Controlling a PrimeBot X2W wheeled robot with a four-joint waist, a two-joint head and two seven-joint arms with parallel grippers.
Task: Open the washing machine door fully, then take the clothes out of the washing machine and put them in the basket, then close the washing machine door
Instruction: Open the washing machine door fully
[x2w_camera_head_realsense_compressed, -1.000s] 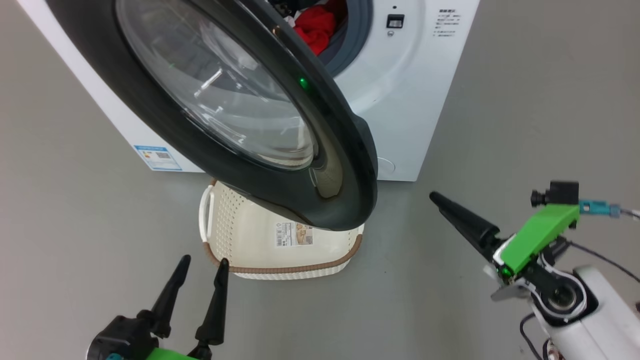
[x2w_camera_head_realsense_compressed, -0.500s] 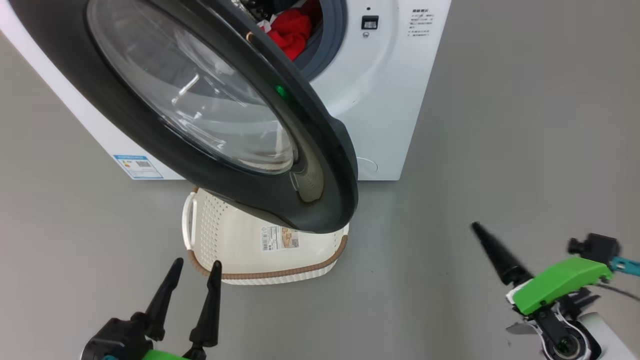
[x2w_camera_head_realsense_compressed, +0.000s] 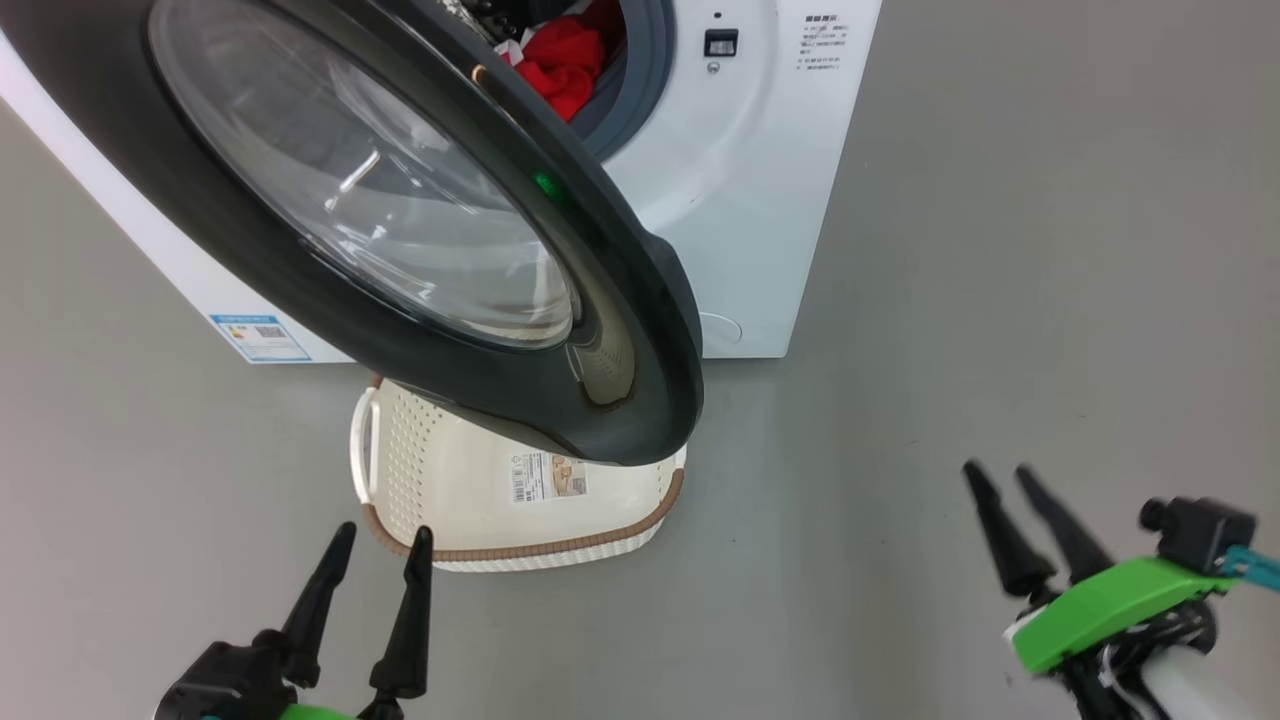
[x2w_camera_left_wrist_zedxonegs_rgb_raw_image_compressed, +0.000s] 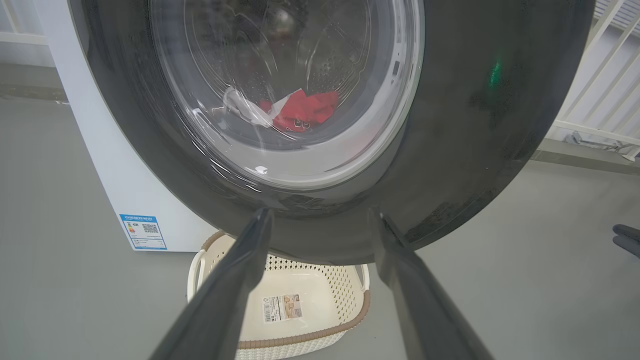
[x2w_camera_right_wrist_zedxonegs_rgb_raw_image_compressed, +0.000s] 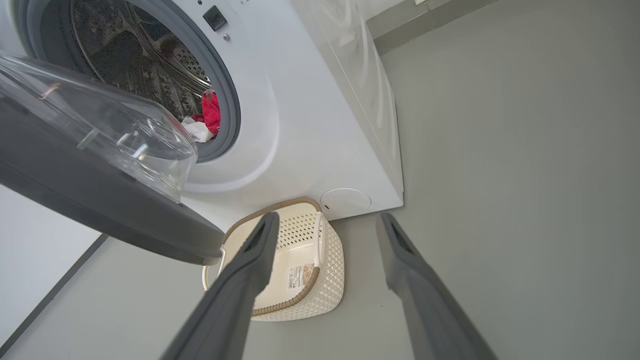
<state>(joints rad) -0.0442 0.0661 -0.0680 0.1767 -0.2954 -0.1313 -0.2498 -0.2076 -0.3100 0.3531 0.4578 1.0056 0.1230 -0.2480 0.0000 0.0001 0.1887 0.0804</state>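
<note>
Your left gripper (x2w_camera_head_realsense_compressed: 385, 530) at 7 o'clock and right gripper (x2w_camera_head_realsense_compressed: 996, 470) at 4 o'clock both stand spread wide, empty, touching nothing. The clothes (x2w_camera_head_realsense_compressed: 560, 60) lie inside the washing machine (x2w_camera_head_realsense_compressed: 740, 200) at 12 o'clock, behind the open washing machine door (x2w_camera_head_realsense_compressed: 620, 330). The basket (x2w_camera_head_realsense_compressed: 520, 550) sits beneath the door.

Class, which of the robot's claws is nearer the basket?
Left. The left claw sits just before the basket, at its near left corner; the right claw is far off to its right.

left gripper (x2w_camera_head_realsense_compressed: 385, 530) spread, right gripper (x2w_camera_head_realsense_compressed: 996, 468) spread
</note>
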